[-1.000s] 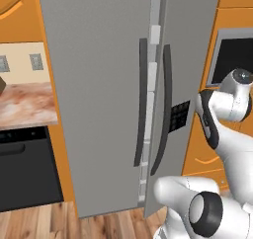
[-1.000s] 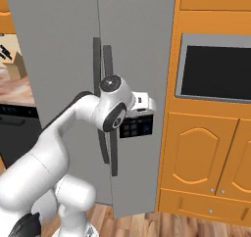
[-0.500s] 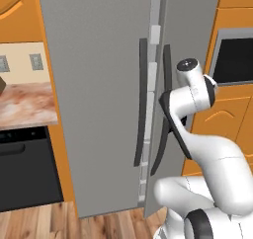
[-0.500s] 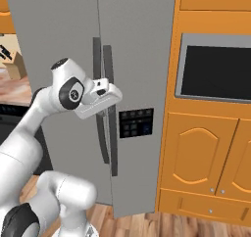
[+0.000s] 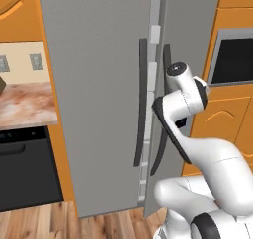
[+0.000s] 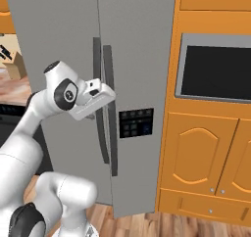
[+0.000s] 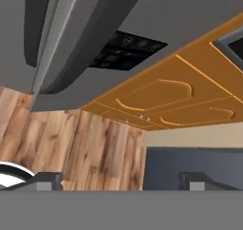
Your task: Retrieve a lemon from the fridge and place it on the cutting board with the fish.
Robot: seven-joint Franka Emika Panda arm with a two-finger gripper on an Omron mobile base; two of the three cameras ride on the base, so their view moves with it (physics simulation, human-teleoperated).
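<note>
You are looking at the big grey fridge (image 5: 99, 85) with its 2 long dark handles (image 6: 102, 104) side by side in the middle. The right door is swung out a bit, so you can see a thin strip of white along its edge. Your gripper (image 6: 109, 95) is up by the handles, just in front of the right one, and in the hand view its 2 finger tips (image 7: 47, 180) sit far apart with nothing between them, so the claw is spread wide and holds nothing. Both handles pass close above it there. On the right door is a small dark panel with buttons (image 6: 136, 123). To the right are orange cabinets (image 6: 206, 157) and a dark oven window (image 6: 215, 73). To the left is a pinkish stone counter (image 5: 24, 104) above a black dishwasher (image 5: 27, 169). The floor is wood (image 7: 85, 148).
</note>
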